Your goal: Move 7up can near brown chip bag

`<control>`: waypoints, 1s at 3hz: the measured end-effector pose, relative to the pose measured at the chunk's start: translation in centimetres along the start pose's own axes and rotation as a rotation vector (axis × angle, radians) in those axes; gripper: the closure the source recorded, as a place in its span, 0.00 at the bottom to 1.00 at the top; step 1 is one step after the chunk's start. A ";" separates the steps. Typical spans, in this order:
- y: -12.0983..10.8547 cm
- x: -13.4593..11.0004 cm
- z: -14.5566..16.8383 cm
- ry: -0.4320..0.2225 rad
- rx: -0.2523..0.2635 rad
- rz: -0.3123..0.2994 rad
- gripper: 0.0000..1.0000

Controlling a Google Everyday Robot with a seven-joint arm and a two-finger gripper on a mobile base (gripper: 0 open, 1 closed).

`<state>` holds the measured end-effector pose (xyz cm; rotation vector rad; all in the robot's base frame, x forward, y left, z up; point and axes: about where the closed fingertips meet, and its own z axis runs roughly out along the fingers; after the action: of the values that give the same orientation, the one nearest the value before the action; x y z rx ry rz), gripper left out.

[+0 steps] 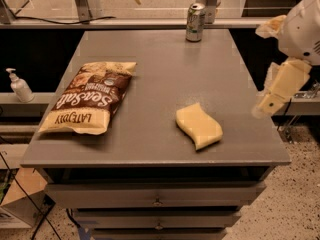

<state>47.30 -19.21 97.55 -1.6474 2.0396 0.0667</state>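
Note:
The 7up can (195, 22) stands upright at the far edge of the grey table (165, 74), right of centre. The brown chip bag (91, 97) lies flat near the table's left front, its lettering facing away from me. My gripper (266, 105) hangs off the table's right edge, level with the table's middle, on a white arm (300, 31). It is well apart from the can and holds nothing that I can see.
A pale yellow wavy sponge (199, 125) lies on the table at the right front, between the gripper and the bag. A soap pump bottle (19, 85) stands on a ledge to the left. Drawers (157, 201) sit under the table front.

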 end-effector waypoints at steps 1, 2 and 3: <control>-2.7 -1.8 2.0 -0.101 0.041 0.022 0.00; -3.5 -2.2 2.3 -0.122 0.062 0.026 0.00; -3.8 -2.2 2.7 -0.138 0.053 0.045 0.00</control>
<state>52.06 -17.26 97.22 -1.5223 1.9577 0.1373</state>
